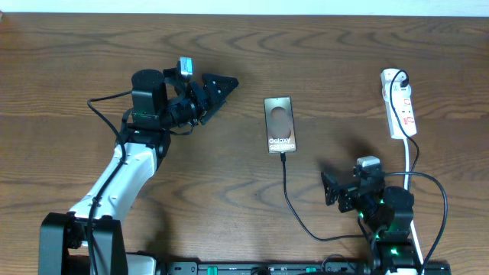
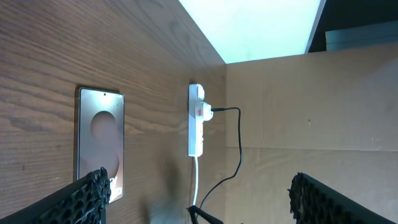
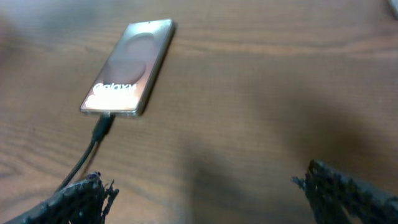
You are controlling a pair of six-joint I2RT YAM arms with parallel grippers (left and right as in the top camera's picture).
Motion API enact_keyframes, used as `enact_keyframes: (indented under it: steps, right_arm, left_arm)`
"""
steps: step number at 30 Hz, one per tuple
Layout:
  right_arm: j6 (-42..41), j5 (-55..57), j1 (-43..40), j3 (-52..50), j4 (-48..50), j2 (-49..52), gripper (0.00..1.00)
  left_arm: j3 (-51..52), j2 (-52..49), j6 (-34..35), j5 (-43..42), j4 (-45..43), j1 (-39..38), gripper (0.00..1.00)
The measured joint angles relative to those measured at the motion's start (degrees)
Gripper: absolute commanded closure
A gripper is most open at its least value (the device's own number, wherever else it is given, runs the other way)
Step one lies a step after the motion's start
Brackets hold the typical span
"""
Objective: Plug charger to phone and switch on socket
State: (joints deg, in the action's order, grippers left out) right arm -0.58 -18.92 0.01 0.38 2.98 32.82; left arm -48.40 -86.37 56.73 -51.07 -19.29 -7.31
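As the right claw (image 3: 202,175) gapes, phone (image 3: 129,67) lies ahead.

"Galaxy" on the phone (image 1: 280,124).

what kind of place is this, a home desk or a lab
Likely a robotics lab bench: a wood-grain table, a left arm and right arm based at its near edge, with a phone, cable and power strip laid out.
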Motion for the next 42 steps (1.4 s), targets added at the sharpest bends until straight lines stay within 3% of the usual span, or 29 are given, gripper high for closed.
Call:
enact_keyframes:
  steps: [4,17,25,31,42]
  right_arm:
    - [0.0,0.0,0.0,0.0,-5.5,-4.9,0.01]
    - [0.0,-0.4,0.0,0.0,-5.4,-23.1,0.01]
    - [0.0,-0.4,0.0,0.0,-5.4,-24.8,0.01]
    - [0.0,-0.5,0.0,0.0,-5.1,-31.6,0.01]
    - [0.0,-0.6,0.0,0.0,-5.4,-32.0,0.01]
  left_arm:
    - [0.0,0.0,0.0,0.0,0.0,0.0,0.07]
    - [0.0,0.0,0.0,0.0,0.0,0.0,0.07]
    - [0.0,0.0,0.0,0.0,0.0,0.0,0.07]
    - [0.0,0.0,0.0,0.0,0.0,0.0,0.06]
    - [0.0,0.0,0.0,0.0,0.0,0.0,0.07]
